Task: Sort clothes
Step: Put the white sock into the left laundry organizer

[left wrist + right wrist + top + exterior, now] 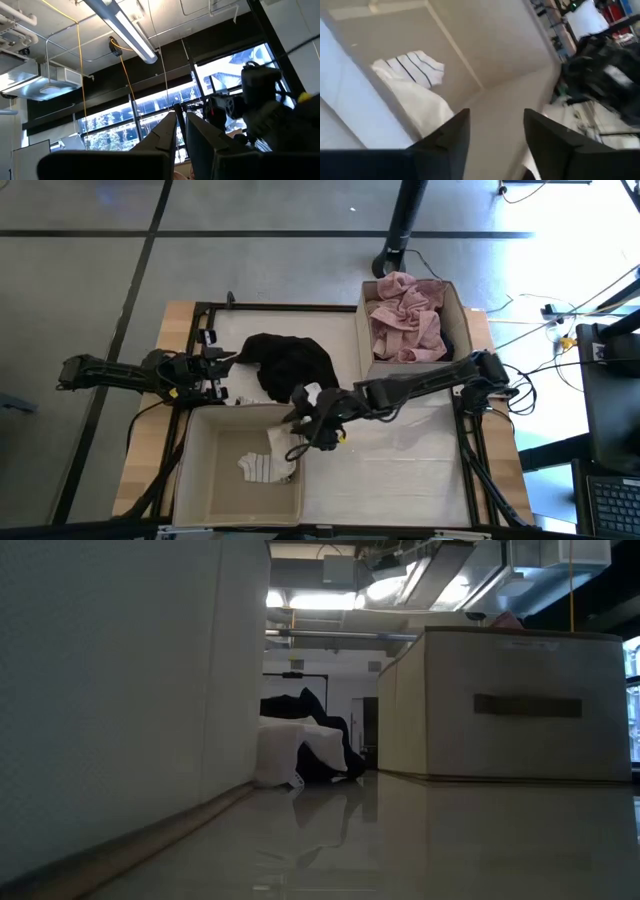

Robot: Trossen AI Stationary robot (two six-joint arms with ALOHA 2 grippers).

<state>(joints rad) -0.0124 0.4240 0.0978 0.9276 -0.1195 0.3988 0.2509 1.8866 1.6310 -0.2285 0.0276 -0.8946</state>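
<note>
A black garment point(290, 365) lies heaped on the table's far middle; it also shows in the low view point(325, 730). A dusty pink garment point(405, 318) fills the far right beige box point(455, 300). A white piece point(276, 442) and a striped piece point(260, 469) lie in the near left beige box point(195, 480), at its right wall; both show in the right wrist view point(417, 102), point(417, 67). My right gripper point(303, 425) is open and empty over that wall, its gap showing in its wrist view point(495, 135). My left gripper point(228, 364) is shut and empty just left of the black garment.
Another white bit point(311, 392) lies by the black garment's near edge, seen low across the table point(290, 755). The two boxes' walls point(120, 690), point(510, 710) stand on either side of a bare strip of table point(400, 460).
</note>
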